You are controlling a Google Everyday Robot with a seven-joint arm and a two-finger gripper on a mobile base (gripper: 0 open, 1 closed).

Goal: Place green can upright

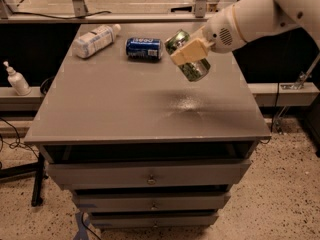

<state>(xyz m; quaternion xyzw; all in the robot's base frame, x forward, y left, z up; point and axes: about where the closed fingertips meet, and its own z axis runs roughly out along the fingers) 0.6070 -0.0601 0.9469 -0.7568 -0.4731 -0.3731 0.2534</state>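
Observation:
The green can (191,66) is held tilted in the air above the right middle of the grey table top (125,104). My gripper (188,53) is shut on the green can, with a tan finger pad (189,51) lying across its side. The white arm reaches in from the upper right. The can's shadow falls on the table below it.
A dark-blue can (144,48) lies on its side at the back middle of the table. A white-labelled plastic bottle (96,40) lies at the back left. A soap dispenser (15,79) stands on a ledge to the left. Drawers (150,176) sit under the table top.

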